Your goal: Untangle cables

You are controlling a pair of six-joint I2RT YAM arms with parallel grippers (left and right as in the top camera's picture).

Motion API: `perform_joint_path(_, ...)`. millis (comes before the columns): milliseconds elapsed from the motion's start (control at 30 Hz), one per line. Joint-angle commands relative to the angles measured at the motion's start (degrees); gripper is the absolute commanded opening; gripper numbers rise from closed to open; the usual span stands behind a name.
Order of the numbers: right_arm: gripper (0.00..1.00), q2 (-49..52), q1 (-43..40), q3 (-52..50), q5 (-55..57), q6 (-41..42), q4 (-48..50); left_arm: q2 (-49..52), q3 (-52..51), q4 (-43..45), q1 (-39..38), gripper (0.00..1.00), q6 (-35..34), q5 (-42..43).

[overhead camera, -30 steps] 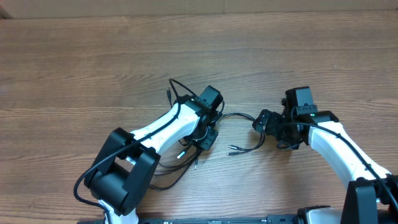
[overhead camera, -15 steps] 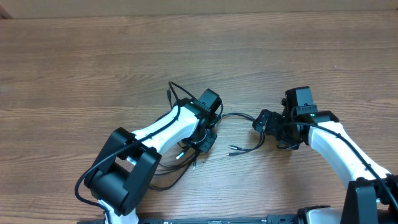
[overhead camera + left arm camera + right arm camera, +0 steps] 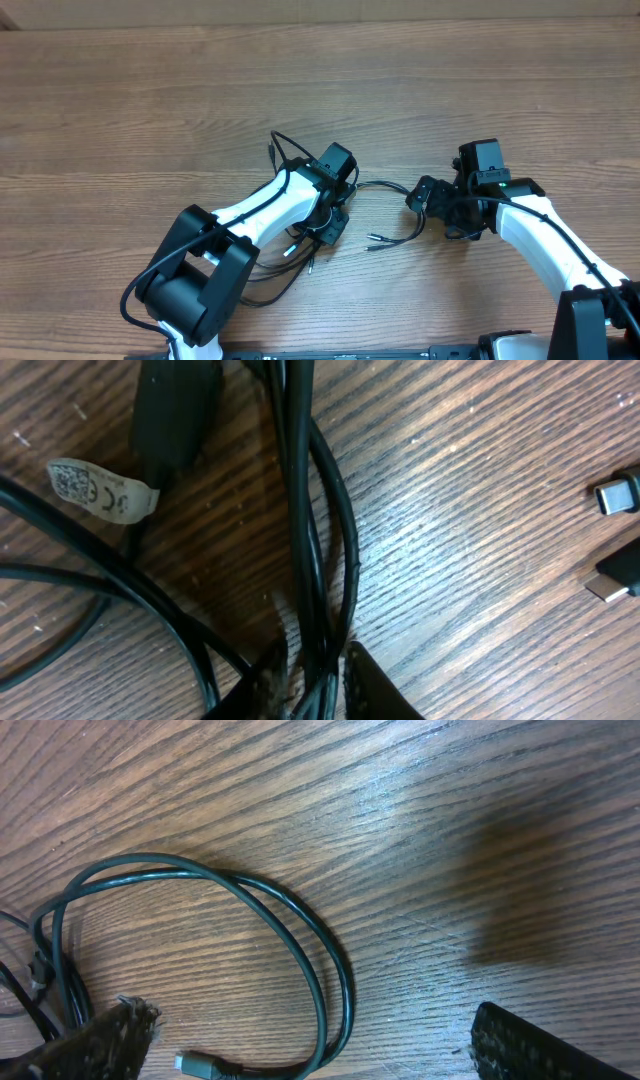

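Note:
The cables (image 3: 300, 205) are thin black cords tangled in the middle of the table under my left wrist. One loop (image 3: 412, 228) runs right and ends in silvery plug tips (image 3: 372, 240). Close up, my left gripper (image 3: 318, 685) is part open around a bundle of black strands (image 3: 318, 510) that runs up between its fingers. In the overhead view the left gripper (image 3: 333, 222) points down into the tangle. My right gripper (image 3: 425, 198) stands wide open just right of the loop. A doubled cable loop (image 3: 330, 970) and a plug tip (image 3: 195, 1065) lie between its fingers (image 3: 540, 1045), touching neither.
A white label tag (image 3: 100, 488) is wrapped on one cord, and two plug ends (image 3: 618, 495) lie at the right of the left wrist view. Thicker arm wiring (image 3: 270, 285) loops by the left arm. Wooden tabletop (image 3: 150, 110) stretches behind and to the left.
The left wrist has shifted very slightly over the tangle. The cables and the right arm keep their places.

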Motion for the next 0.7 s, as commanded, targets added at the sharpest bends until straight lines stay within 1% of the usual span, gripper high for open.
perform_joint_path(0, 1.00, -0.28, -0.17, -0.44, -0.26, -0.26, 0.35, -0.13, -0.66, -0.11, -0.42, 0.18, 0.63, 0.72)
perform_joint_path(300, 1.00, -0.28, -0.17, -0.44, -0.28, -0.24, 0.33, -0.13, -0.66, -0.11, -0.42, 0.17, 0.63, 0.72)
perform_joint_path(400, 1.00, -0.28, -0.17, -0.44, -0.28, -0.26, 0.33, -0.13, -0.66, -0.11, -0.42, 0.21, 0.66, 0.70)
perform_joint_path(667, 1.00, -0.28, -0.17, -0.44, -0.28, -0.24, 0.35, -0.13, -0.66, -1.55, -0.42, 0.20, 0.68, 0.68)
